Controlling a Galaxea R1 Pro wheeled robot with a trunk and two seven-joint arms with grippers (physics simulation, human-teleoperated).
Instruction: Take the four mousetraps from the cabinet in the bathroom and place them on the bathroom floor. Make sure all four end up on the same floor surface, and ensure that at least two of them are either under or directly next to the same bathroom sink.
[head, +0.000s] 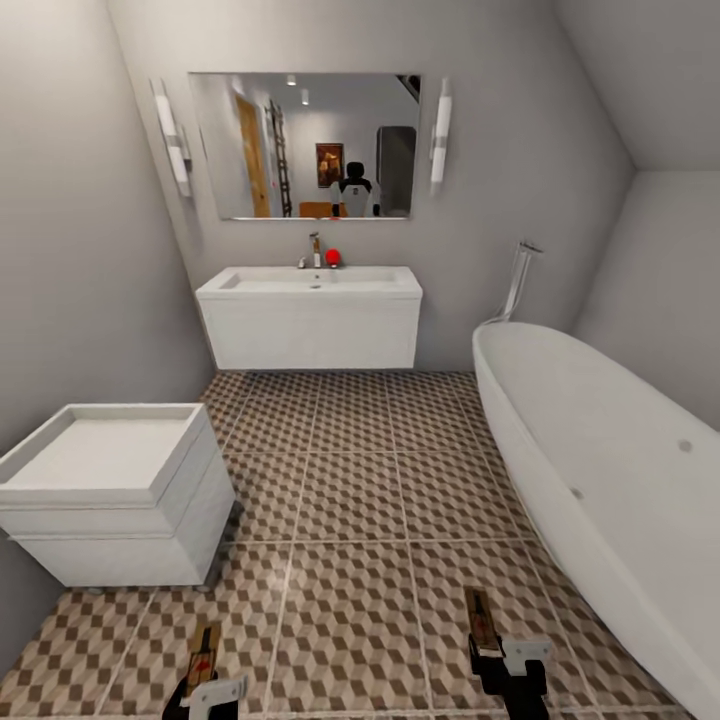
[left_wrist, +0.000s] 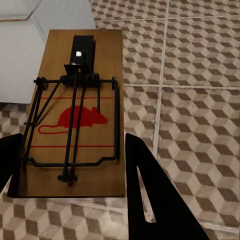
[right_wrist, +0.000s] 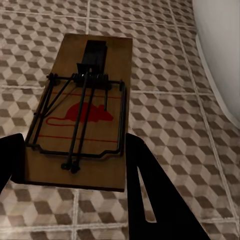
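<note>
Two mousetraps are in view, one in each gripper, both carried low at the near edge of the head view above the bathroom floor. The left gripper is clamped on the left mousetrap, its dark fingers pressing both long edges of the board, whose wire spring and red mouse print face up in the left wrist view. The right gripper likewise grips the right mousetrap, seen from above in the right wrist view with patterned tiles beneath. Far ahead, the sink hangs on the grey wall under a mirror, with a chrome tap and a small red object on its back edge. A small white drawer unit stands on the left, just ahead of the left gripper, and the white bathtub runs along the right, narrowing the open tiled path to the sink.
</note>
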